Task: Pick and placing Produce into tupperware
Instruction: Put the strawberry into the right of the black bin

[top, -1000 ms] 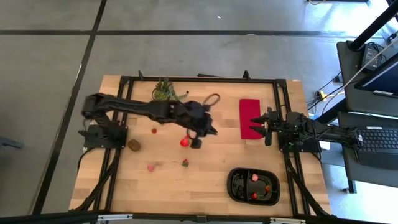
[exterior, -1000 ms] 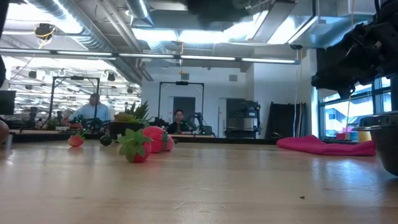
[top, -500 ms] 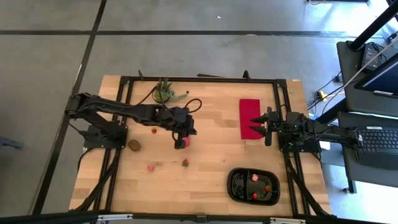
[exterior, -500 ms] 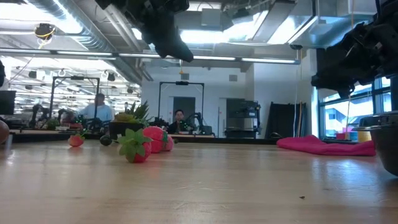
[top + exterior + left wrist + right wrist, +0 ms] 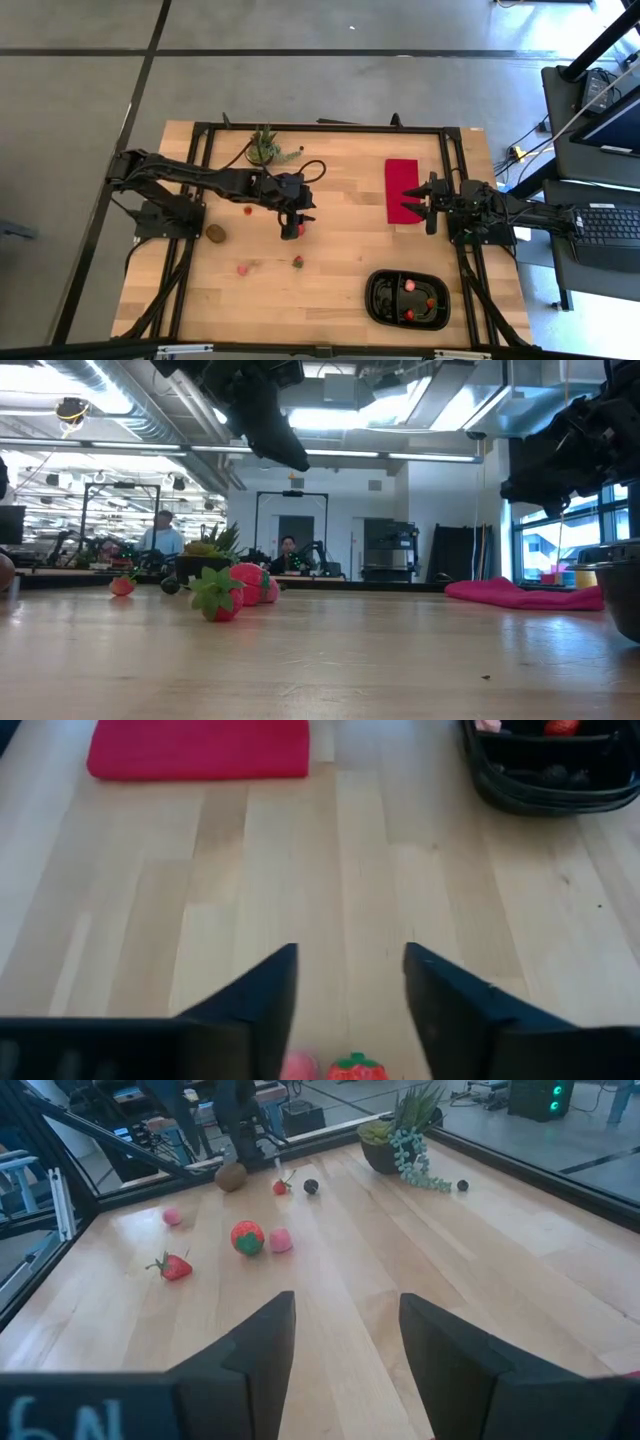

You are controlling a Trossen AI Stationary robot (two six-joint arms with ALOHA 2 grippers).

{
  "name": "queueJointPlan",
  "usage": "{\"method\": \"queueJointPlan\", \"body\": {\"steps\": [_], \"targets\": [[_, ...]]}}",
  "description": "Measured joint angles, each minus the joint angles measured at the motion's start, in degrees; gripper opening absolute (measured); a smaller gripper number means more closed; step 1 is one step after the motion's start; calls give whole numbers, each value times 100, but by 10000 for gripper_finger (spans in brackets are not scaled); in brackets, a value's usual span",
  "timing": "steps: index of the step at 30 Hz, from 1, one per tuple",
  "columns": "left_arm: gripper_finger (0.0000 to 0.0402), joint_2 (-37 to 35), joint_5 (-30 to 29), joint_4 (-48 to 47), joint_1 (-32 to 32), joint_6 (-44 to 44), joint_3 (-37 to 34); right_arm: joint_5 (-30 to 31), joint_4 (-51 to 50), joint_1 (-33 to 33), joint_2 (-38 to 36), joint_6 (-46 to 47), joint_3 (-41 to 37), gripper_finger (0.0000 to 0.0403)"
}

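Observation:
My left gripper (image 5: 293,228) (image 5: 350,980) hangs open above a round red fruit with a green top (image 5: 248,1237) (image 5: 357,1068) and a pink piece (image 5: 281,1240). Both lie on the table below its fingers, untouched. More produce lies around: a strawberry (image 5: 297,262), a pink piece (image 5: 241,269), a small red piece (image 5: 248,210) and a brown kiwi (image 5: 215,234). The black tupperware (image 5: 405,300) at the near right holds a few red pieces. My right gripper (image 5: 408,200) (image 5: 345,1350) waits open at the right, over a red cloth.
A potted green plant (image 5: 263,147) stands at the far edge, with dark berries (image 5: 311,1186) near it. The red cloth (image 5: 398,175) lies flat at the far right. Bare wood stretches between the fruit and the tupperware (image 5: 545,780).
My left gripper has drawn back toward the table's left edge and come down, entering the low view from above. It now stands over the round red fruit and has opened. The fruit on the table has stayed where it was.

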Motion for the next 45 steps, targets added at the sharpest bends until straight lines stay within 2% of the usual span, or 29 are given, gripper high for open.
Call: {"method": "queueJointPlan", "body": {"steps": [5, 9, 15, 20, 28, 32, 38, 40, 45], "targets": [[255, 0, -11, -19, 0, 2, 0, 2, 0, 0, 1, -142, 0, 184], [283, -1, -17, -34, -19, -42, 0, 2, 0, 0, 2, -140, 0, 184], [282, 0, -20, -304, -263, -378, 0, 2, 0, 0, 0, -138, 0, 184], [281, 5, -97, -909, -846, -343, 0, 2, 0, 2, 0, -162, 0, 184], [280, 235, -366, -789, -1633, -97, 4, 3, 0, 2, 1, -128, 0, 184], [280, 511, -487, -810, -1837, 285, 2, 2, -2, 2, 2, -116, 0, 184], [280, 911, -446, -785, -2036, 335, 2, 0, -4, 2, 2, -105, 0, 184], [280, 964, -450, -786, -2058, 724, 2, 2, -4, 0, 2, -99, 0, 184], [280, 962, -485, -795, -2052, 2317, 2, 0, -2, 2, 2, -90, 0, 184]]}}
